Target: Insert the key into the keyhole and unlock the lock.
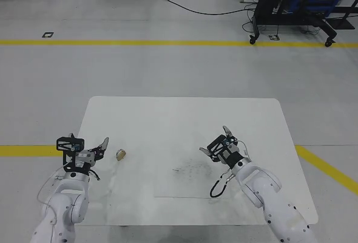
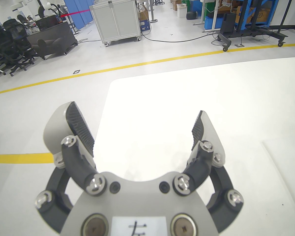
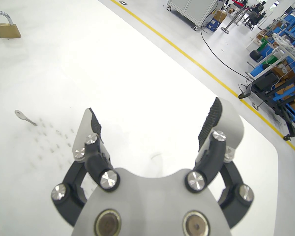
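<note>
Right gripper (image 3: 153,105) and left gripper (image 2: 136,109) hang wide open, empty; the key (image 3: 25,118), at right's eight o'clock, likely needs grasping first.

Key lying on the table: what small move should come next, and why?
Probably the right claw should lower toward the key: it is open and empty, and the key lies flat nearer to it, while the lock sits by the open left claw.

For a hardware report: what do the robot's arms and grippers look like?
The left arm and right arm are white. The left gripper and right gripper have silver plates, black linkages, ribbed black pads. A black cable loops off the right arm.
</note>
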`<state>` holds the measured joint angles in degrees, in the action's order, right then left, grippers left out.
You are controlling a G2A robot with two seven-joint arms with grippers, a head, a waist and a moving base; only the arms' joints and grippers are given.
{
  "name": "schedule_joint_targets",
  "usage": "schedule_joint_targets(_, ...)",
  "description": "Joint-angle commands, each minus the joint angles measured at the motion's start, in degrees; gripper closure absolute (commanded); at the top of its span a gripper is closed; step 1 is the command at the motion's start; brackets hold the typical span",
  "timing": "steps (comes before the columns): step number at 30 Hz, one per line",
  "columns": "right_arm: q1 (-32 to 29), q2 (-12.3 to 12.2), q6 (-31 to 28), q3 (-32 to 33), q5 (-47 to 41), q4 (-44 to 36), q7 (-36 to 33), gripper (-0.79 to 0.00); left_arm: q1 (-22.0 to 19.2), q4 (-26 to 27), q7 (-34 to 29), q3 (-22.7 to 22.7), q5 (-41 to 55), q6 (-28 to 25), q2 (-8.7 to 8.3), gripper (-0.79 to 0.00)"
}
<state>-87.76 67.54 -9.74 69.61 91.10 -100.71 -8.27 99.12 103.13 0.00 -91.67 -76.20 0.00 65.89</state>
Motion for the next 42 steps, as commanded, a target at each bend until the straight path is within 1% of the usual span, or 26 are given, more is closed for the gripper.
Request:
schedule_joint_targets(1,0.0,0.0,0.0,0.0,0.0,0.0,0.0,-0.785,0.0,0.0,0.0,0.0,0.0,0.0,0.00,-0.785)
schedule_joint_targets(2,-0.1,0.0,-0.9,-0.4,-0.6,-0.2,0.5,-0.785,0.0,0.0,0.0,0.0,0.0,0.0,0.00,-0.785)
schedule_joint_targets(5,0.6,0.0,-7.6,-1.5,-3.1,0.4,3.4,-0.785,0.0,0.0,0.0,0.0,0.0,0.0,0.00,-0.785)
schedule_joint_targets(8,3.1,-0.1,-16.7,-3.8,-3.8,2.4,5.6,-0.785,0.0,0.0,0.0,0.0,0.0,0.0,0.00,-0.785)
schedule_joint_targets(10,5.3,0.1,-22.1,-5.8,-5.1,4.5,5.8,-0.785,0.0,0.0,0.0,0.0,0.0,0.0,0.00,-0.785)
schedule_joint_targets(11,6.7,0.1,-24.7,-7.0,-4.8,5.3,4.8,-0.785,0.0,0.0,0.0,0.0,0.0,0.0,0.00,-0.785)
schedule_joint_targets(13,9.0,0.4,-28.3,-9.4,-3.8,6.4,3.2,-0.785,0.0,0.0,0.0,0.0,0.0,0.0,0.00,-0.785)
schedule_joint_targets(15,10.8,0.6,-30.4,-11.6,-2.3,7.3,1.3,-0.785,0.0,0.0,0.0,0.0,0.0,0.0,0.00,-0.785)
schedule_joint_targets(19,13.0,1.1,-31.3,-14.3,-1.6,8.9,-2.7,-0.785,0.0,0.0,0.0,0.0,0.0,0.0,0.00,-0.785)
schedule_joint_targets(20,13.4,1.2,-31.4,-14.7,-1.6,9.3,-3.6,-0.727,0.0,0.0,0.0,0.0,0.0,0.0,0.00,-0.785)
schedule_joint_targets(21,13.8,1.3,-31.7,-15.1,-1.7,9.9,-4.5,-0.579,0.0,0.0,0.0,0.0,0.0,0.0,0.00,-0.785)
schedule_joint_targets(23,14.6,1.5,-31.8,-15.9,-2.0,10.9,-6.0,-0.385,0.0,0.0,0.0,0.0,0.0,0.0,0.00,-0.785)
schedule_joint_targets(24,14.9,1.6,-31.8,-16.3,-2.2,11.2,-6.7,-0.348,0.0,0.0,0.0,0.0,0.0,0.0,0.00,-0.785)
schedule_joint_targets(25,15.2,1.6,-31.8,-16.6,-2.5,11.3,-7.1,-0.336,0.0,0.0,0.0,0.0,0.0,0.0,0.00,-0.785)
schedule_joint_targets(29,15.7,1.8,-32.2,-17.4,-3.0,11.7,-7.8,-0.219,0.0,0.0,0.0,0.0,0.0,0.0,0.00,-0.785)
schedule_joint_targets(31,15.8,1.8,-32.3,-17.6,-3.2,12.1,-8.0,-0.191,0.0,0.0,0.0,0.0,0.0,0.0,0.00,-0.785)
schedule_joint_targets(34,16.5,1.9,-32.2,-18.1,-3.4,13.1,-8.2,-0.225,0.0,0.0,0.0,0.0,0.0,0.0,0.00,-0.785)
schedule_joint_targets(35,16.7,1.9,-32.0,-18.2,-3.5,13.5,-8.3,-0.222,0.0,0.0,0.0,0.0,0.0,0.0,0.00,-0.785)
schedule_joint_targets(37,17.0,2.0,-31.6,-18.6,-3.6,13.8,-8.2,-0.160,0.0,0.0,0.0,0.0,0.0,0.0,0.00,-0.785)
schedule_joint_targets(41,17.2,2.0,-31.1,-18.6,-3.2,14.1,-7.3,0.000,0.0,0.0,0.0,0.0,0.0,0.0,0.00,-0.785)
schedule_joint_targets(42,17.2,2.0,-30.9,-18.5,-3.1,14.1,-7.3,0.000,0.0,0.0,0.0,0.0,0.0,0.0,0.00,-0.785)
